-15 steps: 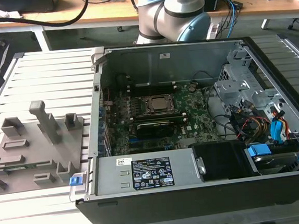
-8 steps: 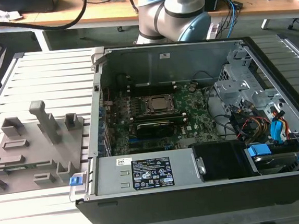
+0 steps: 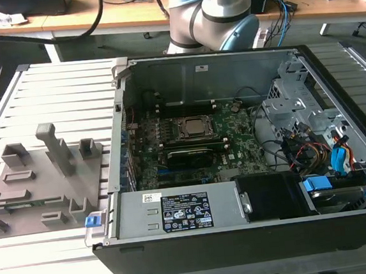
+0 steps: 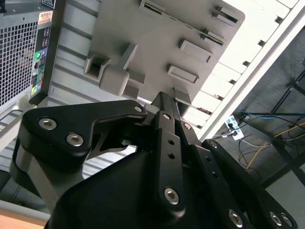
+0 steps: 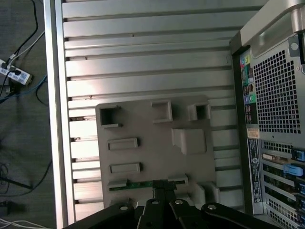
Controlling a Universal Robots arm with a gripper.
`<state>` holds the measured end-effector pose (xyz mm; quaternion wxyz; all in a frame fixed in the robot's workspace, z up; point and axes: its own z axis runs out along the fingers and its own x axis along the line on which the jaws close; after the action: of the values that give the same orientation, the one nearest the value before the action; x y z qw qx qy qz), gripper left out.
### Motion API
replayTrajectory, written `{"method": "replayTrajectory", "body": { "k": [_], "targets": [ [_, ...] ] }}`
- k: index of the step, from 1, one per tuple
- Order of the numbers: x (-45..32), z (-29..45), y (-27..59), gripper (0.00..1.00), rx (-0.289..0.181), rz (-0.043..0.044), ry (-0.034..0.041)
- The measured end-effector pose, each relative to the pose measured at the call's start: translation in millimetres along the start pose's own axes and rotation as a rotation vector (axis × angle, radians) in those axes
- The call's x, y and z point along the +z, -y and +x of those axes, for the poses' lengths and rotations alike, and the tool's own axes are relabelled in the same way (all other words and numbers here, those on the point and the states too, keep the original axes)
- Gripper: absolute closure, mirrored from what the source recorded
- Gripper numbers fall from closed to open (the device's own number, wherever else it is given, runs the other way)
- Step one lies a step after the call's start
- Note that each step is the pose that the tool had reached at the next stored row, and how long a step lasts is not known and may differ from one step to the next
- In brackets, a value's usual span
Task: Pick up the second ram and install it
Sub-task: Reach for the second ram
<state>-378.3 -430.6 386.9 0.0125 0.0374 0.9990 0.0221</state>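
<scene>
While the second ram [image 5: 140,183] lies in a slot at the grey holder's [image 5: 152,143] edge, the tool [image 5: 163,187] hangs above that holder, fingers pressed together and empty — lowered unspread, it would likely jab the stick and crack it.

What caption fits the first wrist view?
End effector high above the second ram, seated in a slot of the gray tray beside the computer case.

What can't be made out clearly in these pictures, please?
- Second ram: first wrist view, only a thin green strip in the tray; the gripper covers part of it.
- Robot arm: exterior view, cut off by the top edge.
- Motherboard: exterior view, too small to tell which memory slots are filled.
</scene>
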Motion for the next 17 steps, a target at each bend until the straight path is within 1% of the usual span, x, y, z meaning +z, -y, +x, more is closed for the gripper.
{"method": "replayTrajectory", "body": {
  "k": [3,4,6,7,10,17],
  "targets": [
    [-0.2,0.3,5.3,0.89,0.000,0.0000,0.0000],
    [-0.4,0.5,12.1,0.89,0.000,0.0000,0.0000],
    [-0.6,0.5,18.9,0.89,0.000,0.0000,0.0000],
    [-0.7,0.5,20.5,0.89,0.000,0.0000,0.0000],
    [-0.8,0.4,23.0,0.89,0.000,0.0000,0.0000],
    [-0.8,0.3,24.2,0.89,0.000,0.0000,-0.0001]
  ]
}}
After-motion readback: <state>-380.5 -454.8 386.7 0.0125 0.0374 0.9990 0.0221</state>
